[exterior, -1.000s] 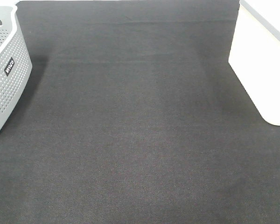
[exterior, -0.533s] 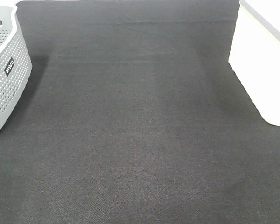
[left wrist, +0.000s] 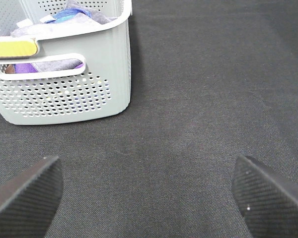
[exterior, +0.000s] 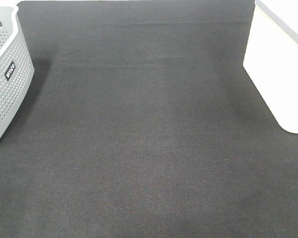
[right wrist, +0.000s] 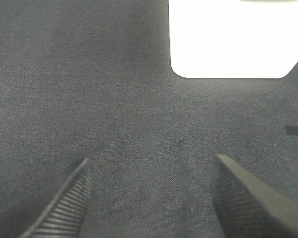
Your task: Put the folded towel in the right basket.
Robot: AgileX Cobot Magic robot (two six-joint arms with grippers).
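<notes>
The white right basket (exterior: 283, 64) stands at the right edge of the dark mat; it also shows in the right wrist view (right wrist: 236, 37). The grey perforated left basket (exterior: 5, 74) stands at the left edge and holds folded towels, purple, blue and grey (left wrist: 64, 20), seen in the left wrist view. My left gripper (left wrist: 146, 191) is open and empty over the mat, a little short of the grey basket (left wrist: 64, 94). My right gripper (right wrist: 149, 196) is open and empty over the mat, short of the white basket. Neither arm shows in the high view.
A dark fabric mat (exterior: 149, 139) covers the table between the two baskets. A yellow label (left wrist: 12, 48) sits on the grey basket's rim. A small dark mark (right wrist: 295, 130) lies on the mat near the white basket.
</notes>
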